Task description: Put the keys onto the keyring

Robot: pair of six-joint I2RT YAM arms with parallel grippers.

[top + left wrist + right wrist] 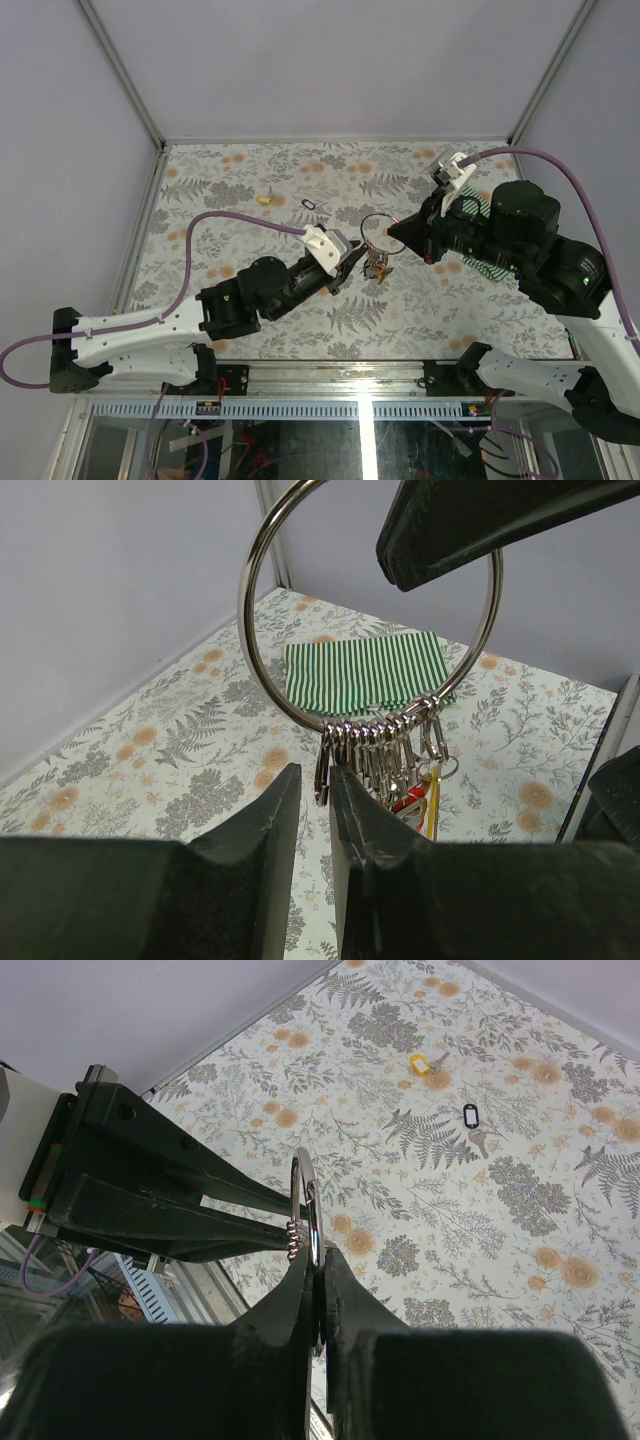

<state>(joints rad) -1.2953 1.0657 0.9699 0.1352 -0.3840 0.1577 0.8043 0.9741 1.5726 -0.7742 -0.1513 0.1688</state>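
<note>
Right tool [318, 1260] first: its fingers are pressed together on the keyring [244, 600], pinching the thin silver wire edge-on and holding the ring clear of the surface. It grips the arc away from where the bunch hangs. Left tool [315, 773] faces it from the other side, tips up against the ring's loaded arc. Its fingers stand only a narrow slit apart, and the nearest of the small split rings [375, 745] hangs right at the tips. From neither wrist view can I tell whether the left tool has that split ring nipped or merely touches it.

Going down in size from there, the surface [220, 180] under both tools is a pale sheet printed with grey ferns and orange flowers. A green-and-white striped cloth [360, 670] lies flat on it beyond the left tool. I see it through the ring, and from the top camera it sits beneath the right arm, behind the right tool.

The keyring is a circle between the two tools. A row of split rings is threaded side by side on it, just ahead of the left tool's right-hand finger. The keys [415, 802] hang below them in a tight cluster, with red and yellow plastic showing.

Two more lie loose on the surface well ahead of the right tool, apart from each other. The black-tagged key [471, 1116] is nearer and the yellow-tagged key [420, 1061] lies farther out. Both tags are too small for me to read.
</note>
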